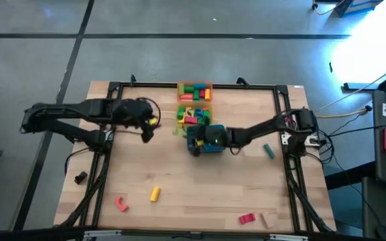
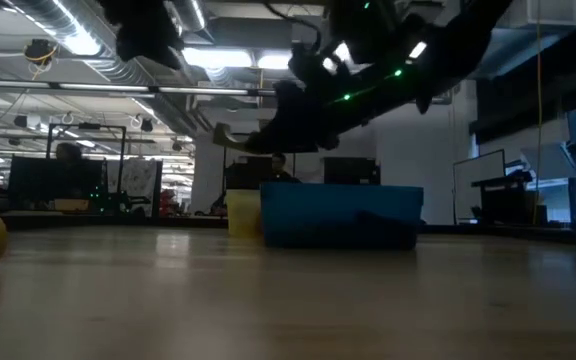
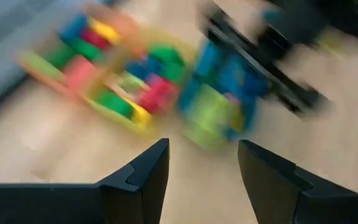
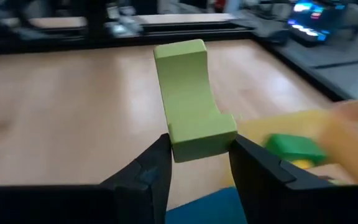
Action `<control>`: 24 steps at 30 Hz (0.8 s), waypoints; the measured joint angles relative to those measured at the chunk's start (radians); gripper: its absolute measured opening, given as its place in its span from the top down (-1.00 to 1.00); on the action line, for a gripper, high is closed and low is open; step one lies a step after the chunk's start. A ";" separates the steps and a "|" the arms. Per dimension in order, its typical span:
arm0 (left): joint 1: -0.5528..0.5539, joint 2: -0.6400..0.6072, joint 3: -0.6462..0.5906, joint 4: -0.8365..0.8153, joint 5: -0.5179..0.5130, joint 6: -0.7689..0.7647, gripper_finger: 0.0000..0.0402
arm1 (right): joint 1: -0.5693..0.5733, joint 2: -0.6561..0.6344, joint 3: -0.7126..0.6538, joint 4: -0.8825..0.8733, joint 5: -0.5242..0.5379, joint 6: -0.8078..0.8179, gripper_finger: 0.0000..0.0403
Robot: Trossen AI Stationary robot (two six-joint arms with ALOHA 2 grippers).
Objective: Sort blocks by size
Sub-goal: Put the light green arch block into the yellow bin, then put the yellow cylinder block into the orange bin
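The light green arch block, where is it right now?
The light green arch block is clamped in the right end effector, held just left of the teal tray near the table's middle, beside the yellow tray.

You are looking at two matte black jointed arms, the left arm (image 1: 79, 114) and the right arm (image 1: 267, 128), each built of slim tubes and chunky joint housings. Black cables loop beside both. Green indicator lights glow along one arm in the low view. Each wrist view shows angular, flat black fingers (image 3: 143, 171).
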 joint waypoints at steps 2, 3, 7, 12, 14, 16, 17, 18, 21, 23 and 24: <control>-0.042 0.000 0.000 -0.038 0.057 -0.061 0.12 | -0.044 0.000 0.002 0.006 0.000 0.000 0.27; -0.065 0.001 0.000 -0.060 0.085 -0.091 0.12 | -0.064 0.000 0.002 0.008 0.000 0.000 0.27; -0.158 0.011 0.000 -0.122 0.127 -0.202 0.12 | -0.143 -0.001 0.002 -0.005 -0.001 0.000 0.27; -0.261 0.011 0.000 -0.160 0.127 -0.330 0.12 | -0.206 -0.001 0.002 -0.079 -0.009 0.001 0.27; -0.301 0.013 0.000 -0.158 0.126 -0.396 0.12 | -0.217 -0.001 0.002 -0.098 -0.015 0.006 0.24; -0.339 0.025 0.000 -0.157 0.126 -0.476 0.12 | -0.219 -0.001 0.002 -0.113 -0.015 0.023 0.17; -0.360 0.035 0.000 -0.157 0.126 -0.513 0.12 | -0.219 -0.001 0.002 -0.111 -0.014 0.029 0.13; -0.381 0.046 0.000 -0.157 0.126 -0.545 0.12 | -0.218 -0.001 0.002 -0.104 -0.014 0.031 0.08; -0.433 0.087 0.000 -0.157 0.126 -0.637 0.12 | -0.217 -0.001 0.002 -0.089 -0.015 0.031 -0.08; -0.461 0.122 0.000 -0.152 0.127 -0.724 0.12 | -0.216 -0.001 0.002 -0.086 -0.014 0.031 -0.16; -0.473 0.138 0.000 -0.144 0.128 -0.776 0.12 | -0.216 -0.001 0.002 -0.085 -0.014 0.030 -0.20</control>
